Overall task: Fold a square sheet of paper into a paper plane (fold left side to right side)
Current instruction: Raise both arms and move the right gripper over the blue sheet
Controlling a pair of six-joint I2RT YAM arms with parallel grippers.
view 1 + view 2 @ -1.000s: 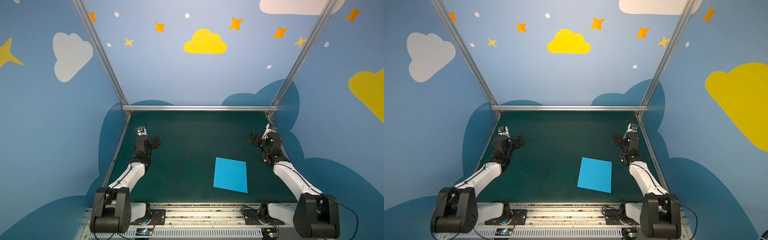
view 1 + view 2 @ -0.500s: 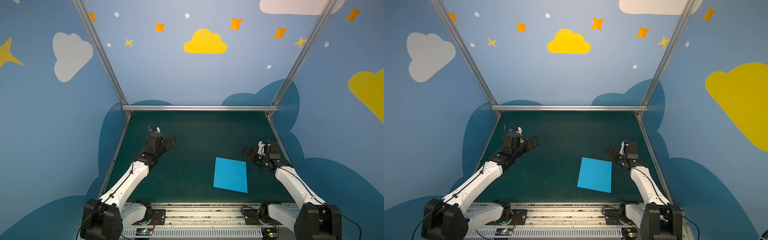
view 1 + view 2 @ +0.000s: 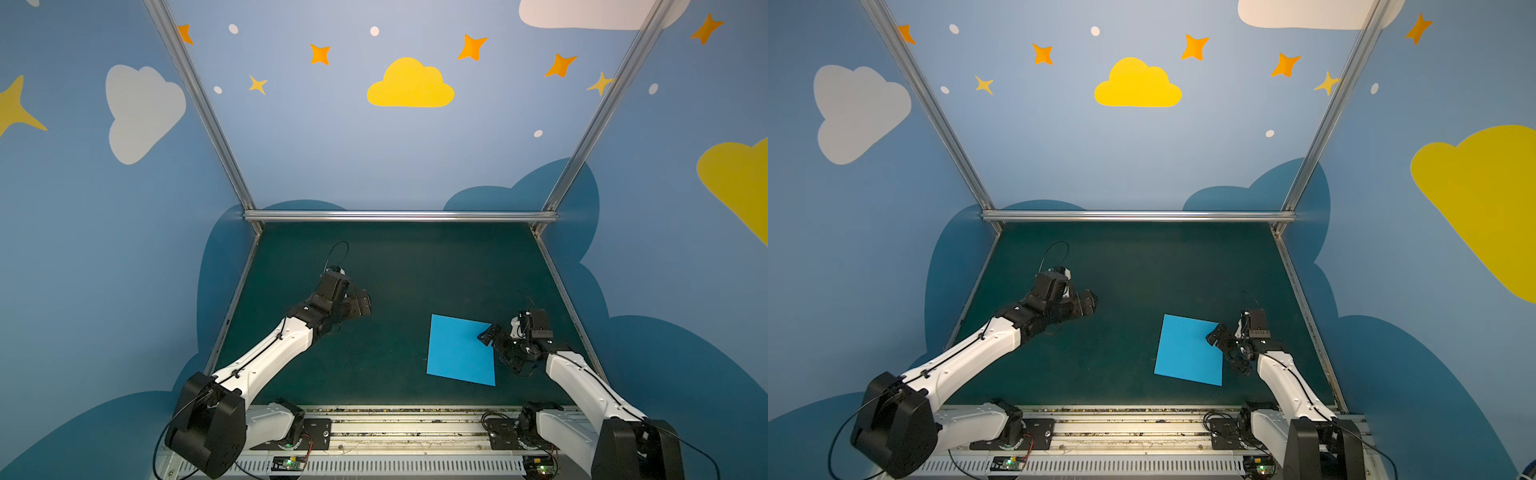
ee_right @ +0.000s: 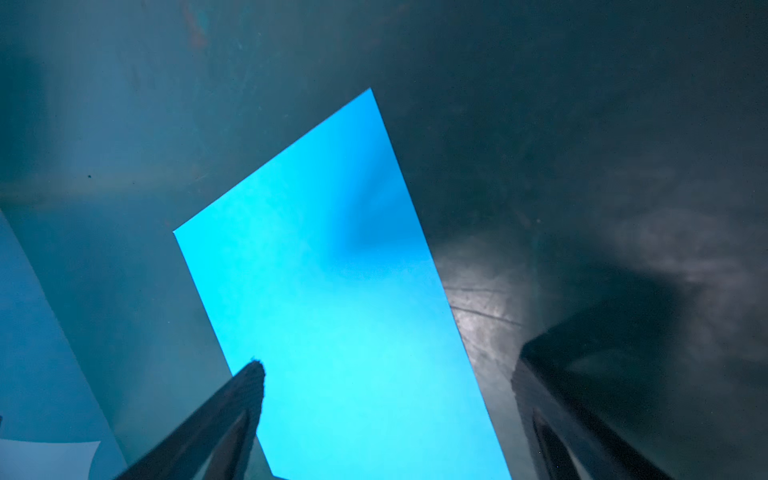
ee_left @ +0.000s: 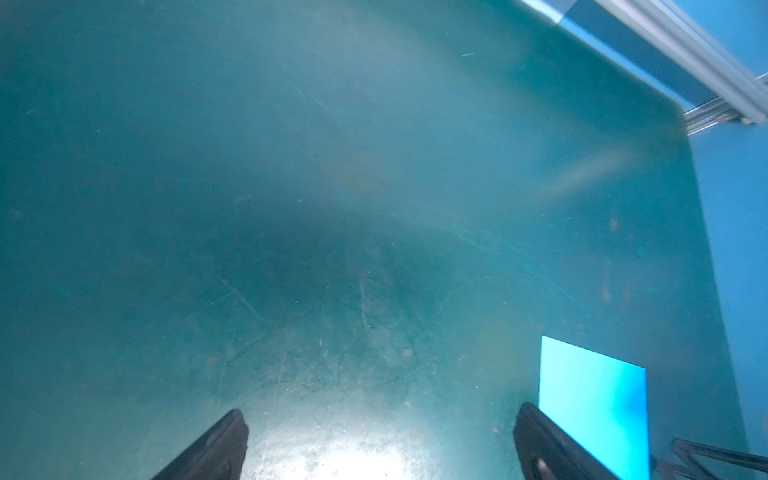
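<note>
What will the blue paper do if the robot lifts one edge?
The square sheet of paper looks very thin, so it would probably droop. It lies flat on the green mat, so pushing may just slide it.

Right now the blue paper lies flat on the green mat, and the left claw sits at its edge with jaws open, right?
Wrong arm. The right gripper sits at the edge of the paper with jaws open; the left gripper is well apart from it, over the mat. Both top views show this.
</note>
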